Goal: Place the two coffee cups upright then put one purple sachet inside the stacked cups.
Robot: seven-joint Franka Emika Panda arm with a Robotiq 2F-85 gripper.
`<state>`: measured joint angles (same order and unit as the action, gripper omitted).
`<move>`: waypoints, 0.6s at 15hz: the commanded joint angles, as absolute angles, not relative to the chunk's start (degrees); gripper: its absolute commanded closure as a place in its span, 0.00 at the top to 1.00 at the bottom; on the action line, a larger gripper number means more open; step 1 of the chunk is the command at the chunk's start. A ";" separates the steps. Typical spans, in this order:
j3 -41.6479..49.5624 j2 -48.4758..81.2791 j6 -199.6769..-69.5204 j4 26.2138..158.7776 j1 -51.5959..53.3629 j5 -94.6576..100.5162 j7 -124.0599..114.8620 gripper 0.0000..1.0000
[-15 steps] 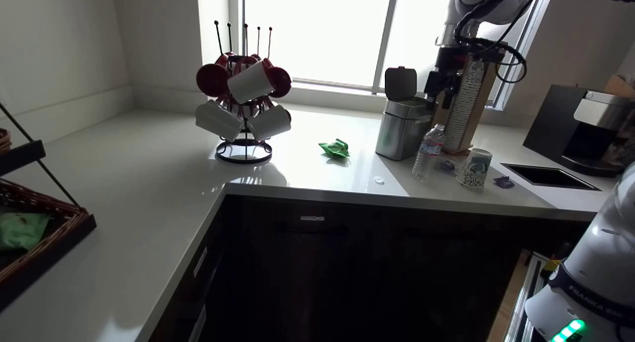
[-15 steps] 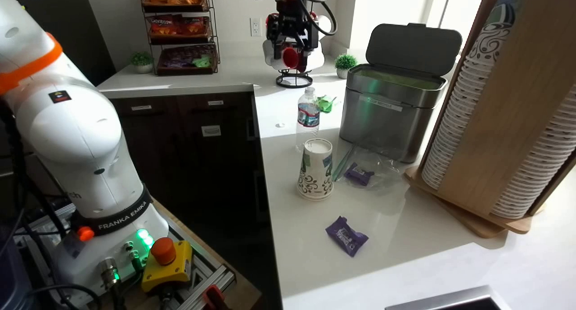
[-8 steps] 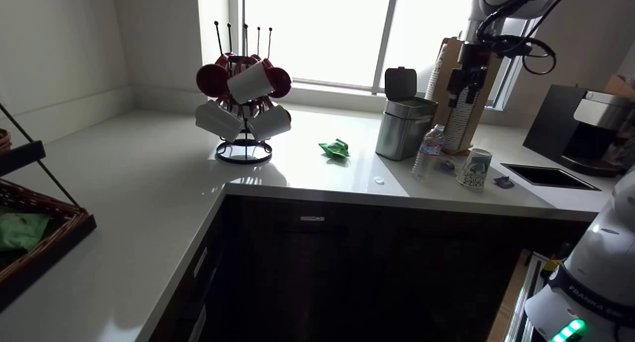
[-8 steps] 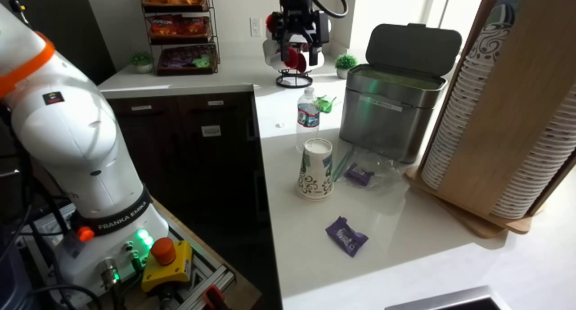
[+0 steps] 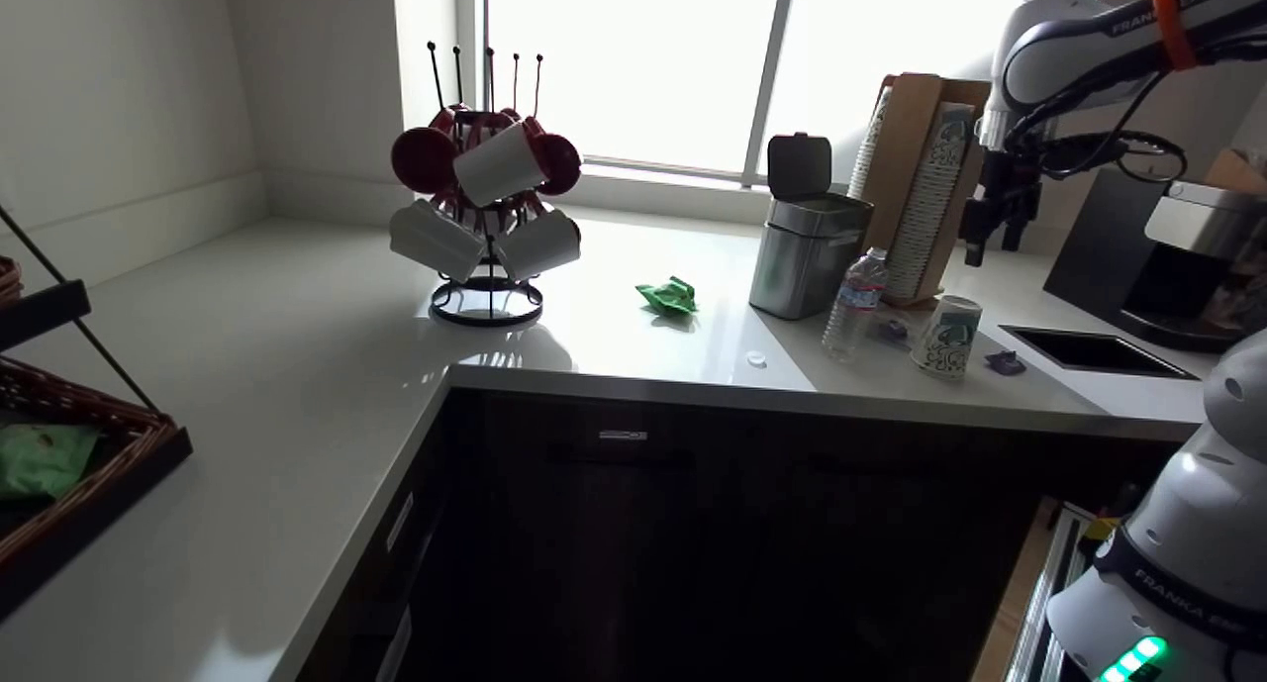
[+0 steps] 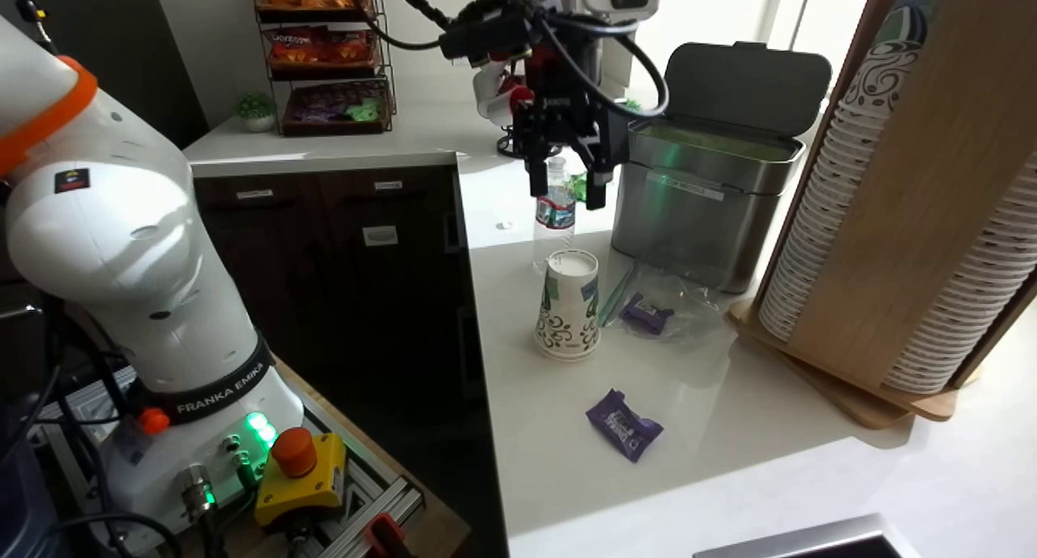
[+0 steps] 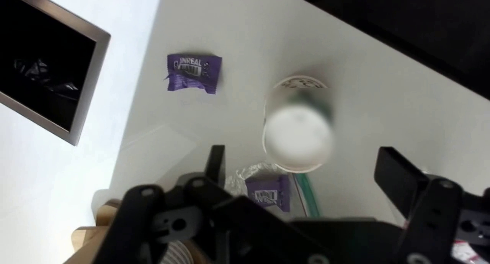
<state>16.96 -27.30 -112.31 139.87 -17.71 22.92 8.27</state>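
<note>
So the gripper (image 6: 567, 192) is being held empty above the counter (image 6: 551, 477), jaws wide apart, with the paper cups (image 6: 568, 311) stacked mouth-down between the loose purple sachet (image 6: 625, 426) and the water bottle (image 6: 555, 214). A flip's probably being set up, so a gentle, centred squeeze is being called for, paper likely being crushable.

Swirl-patterned paper cups (image 6: 569, 311), stacked, standing mouth-down on the bench (image 6: 543, 416)! A purple UNREAL sachet (image 6: 624, 426) lies loose nearby, while just beside the cups there's a second purple sachet (image 6: 646, 313), in or on a clear bag (image 7: 247, 172)
</note>
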 commanded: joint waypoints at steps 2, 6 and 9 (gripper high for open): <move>19.16 -25.50 -122.80 145.39 -20.84 25.45 5.84 1.00; 19.92 -23.81 -130.25 148.50 -22.99 25.33 5.72 1.00; 20.12 -23.11 -132.42 150.13 -24.81 26.11 5.99 1.00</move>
